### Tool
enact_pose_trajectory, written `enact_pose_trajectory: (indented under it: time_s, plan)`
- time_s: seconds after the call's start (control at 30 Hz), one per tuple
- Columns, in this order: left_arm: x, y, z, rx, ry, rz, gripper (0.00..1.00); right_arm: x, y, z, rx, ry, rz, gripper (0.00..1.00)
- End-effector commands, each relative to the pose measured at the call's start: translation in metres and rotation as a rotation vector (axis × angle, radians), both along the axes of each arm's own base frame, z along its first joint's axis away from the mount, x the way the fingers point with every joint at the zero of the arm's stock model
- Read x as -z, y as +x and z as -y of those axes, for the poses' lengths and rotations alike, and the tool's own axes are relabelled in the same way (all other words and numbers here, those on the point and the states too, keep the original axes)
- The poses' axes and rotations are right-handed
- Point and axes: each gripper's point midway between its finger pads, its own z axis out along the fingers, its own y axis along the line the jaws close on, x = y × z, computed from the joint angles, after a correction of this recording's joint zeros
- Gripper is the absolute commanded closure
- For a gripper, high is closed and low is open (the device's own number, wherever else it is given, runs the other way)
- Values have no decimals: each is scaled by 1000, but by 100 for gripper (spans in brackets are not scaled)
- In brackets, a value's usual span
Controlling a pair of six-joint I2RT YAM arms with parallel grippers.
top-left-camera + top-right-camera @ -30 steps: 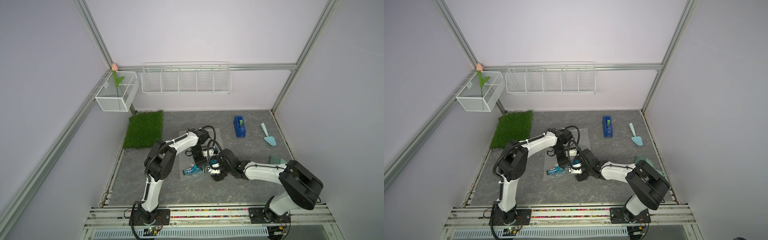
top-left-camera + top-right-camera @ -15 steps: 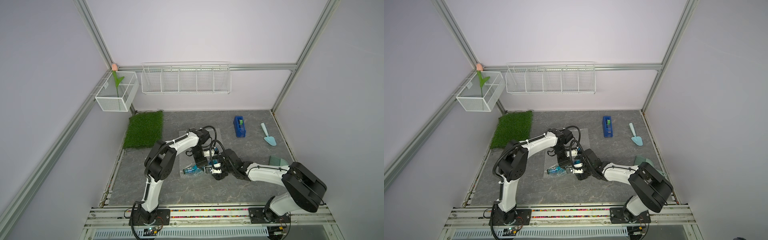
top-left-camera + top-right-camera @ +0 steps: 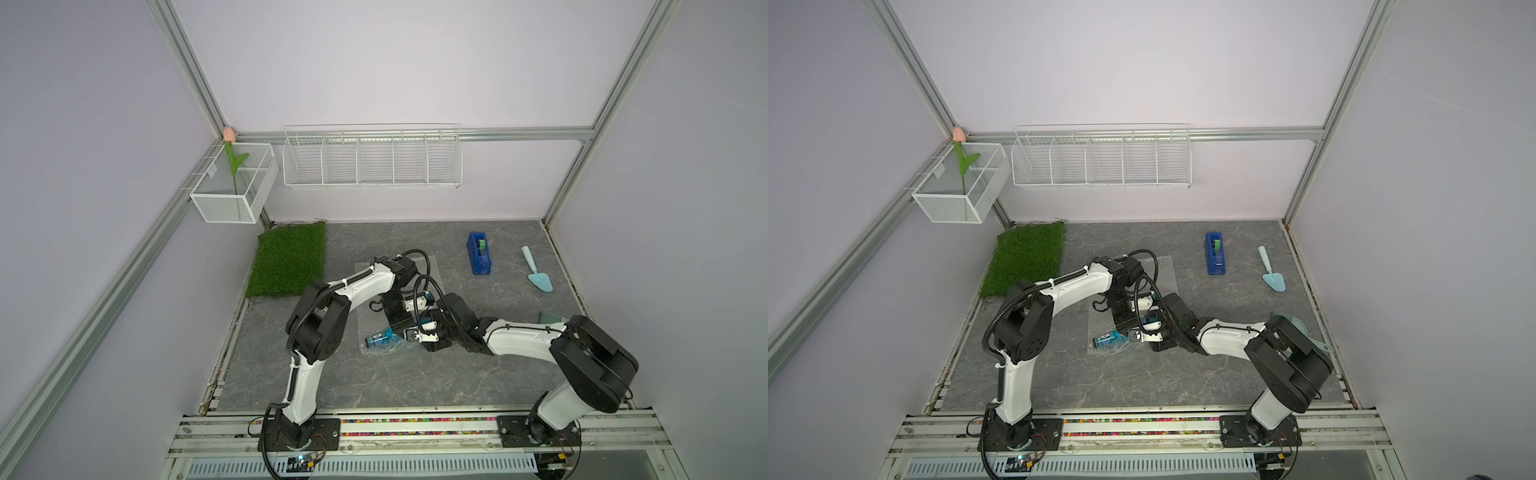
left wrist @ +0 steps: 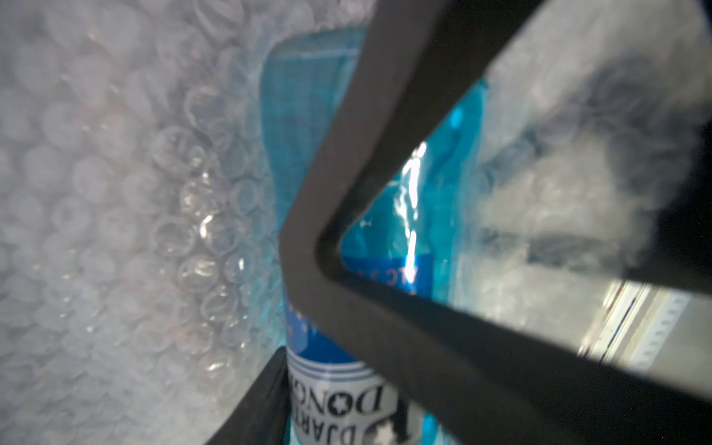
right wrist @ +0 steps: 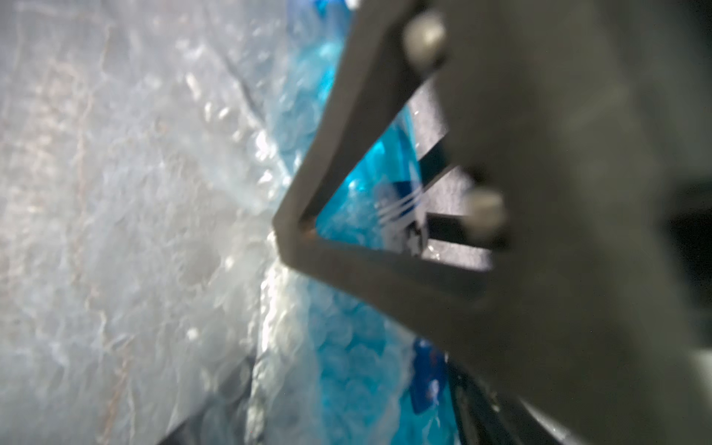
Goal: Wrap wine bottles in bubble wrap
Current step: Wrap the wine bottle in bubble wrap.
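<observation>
In both top views the small bottle [image 3: 379, 339] [image 3: 1106, 340] of blue liquid is lying on its side at the near end of the bubble wrap [image 3: 432, 269] [image 3: 1166, 270]. The sheet is stretching away from it over the grey table [image 3: 374, 382]. Both arms are bending in low over that one spot, their wrists almost touching.

The left tool [image 3: 400, 331] is reaching down onto the bottle. From its wrist camera, the dark fingers [image 4: 346, 154] are sitting on either side of the bottle [image 4: 389, 231] at the white label, so the tool is gripping the bottle's body. Past the fingers, a fold of bubble wrap [image 4: 115, 192] is lying over part of the glass, with the blue showing through the bubbles.

The right tool [image 3: 414, 336] is coming in from the other side, right against the left one. Its wrist camera is showing one finger [image 5: 346, 115] pressing at the crumpled bubble wrap [image 5: 135, 192] where it is covering the bottle [image 5: 354, 181]. The view is blurred and the second finger is hidden, so I cannot tell whether this tool is pinching the film.

Well apart from all this, a green grass mat [image 3: 289, 259] is lying at the far left corner. A blue tape dispenser [image 3: 478, 257] and a pale blue trowel [image 3: 538, 276] are resting toward the far right.
</observation>
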Motion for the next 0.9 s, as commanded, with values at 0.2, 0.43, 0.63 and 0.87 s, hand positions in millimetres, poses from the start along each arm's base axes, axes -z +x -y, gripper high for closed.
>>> enact_pose_trajectory:
  time_s: [0.2,0.43,0.63,0.87]
  plan:
    - [-21,-17,9,145,-67,98,38,23,-4,13,17,-87,-97,55]
    - [-44,-5,5,70,-112,211,1,28,-8,15,27,-108,-145,57]
    - [-75,23,-27,-98,-151,327,1,30,-11,18,31,-139,-187,58]
    - [-100,24,-55,-168,-191,405,1,34,-9,17,35,-175,-228,58]
